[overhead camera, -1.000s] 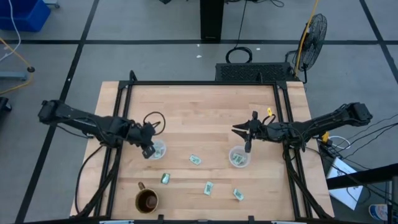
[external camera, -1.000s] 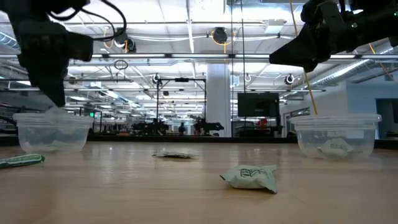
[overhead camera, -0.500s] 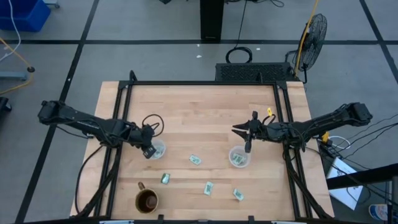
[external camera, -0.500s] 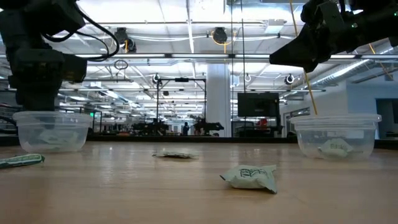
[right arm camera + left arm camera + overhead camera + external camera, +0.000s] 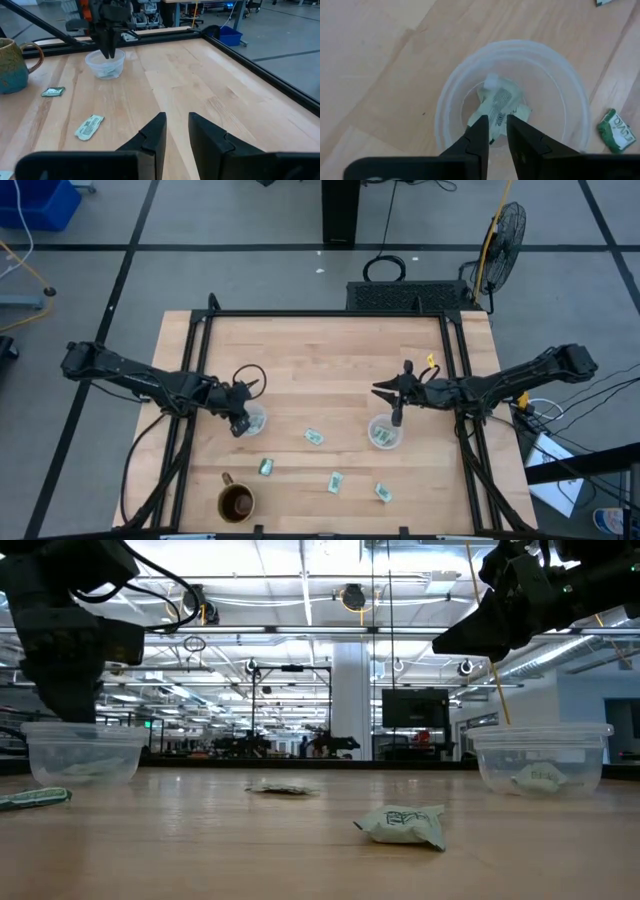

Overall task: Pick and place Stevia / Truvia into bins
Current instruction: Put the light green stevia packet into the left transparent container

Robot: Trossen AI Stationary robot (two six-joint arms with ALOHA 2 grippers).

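Observation:
Two clear plastic cups stand on the wooden table: the left cup (image 5: 253,420) (image 5: 512,95) and the right cup (image 5: 384,433) (image 5: 541,754). Each holds green-and-white packets (image 5: 499,104) (image 5: 541,777). Several more packets lie flat on the table (image 5: 314,437) (image 5: 266,467) (image 5: 334,481) (image 5: 382,493). My left gripper (image 5: 238,424) (image 5: 496,125) hangs just above the left cup's rim, pointing down, its fingers a little apart and empty. My right gripper (image 5: 397,416) (image 5: 176,122) hovers beside the far side of the right cup, slightly open and empty.
A brown mug (image 5: 236,502) stands near the table's front edge on the left. A black frame (image 5: 325,314) runs around the table. One packet (image 5: 615,131) lies close beside the left cup. Bare wood lies across the far half.
My left gripper has lowered a little while staying over the left cup.

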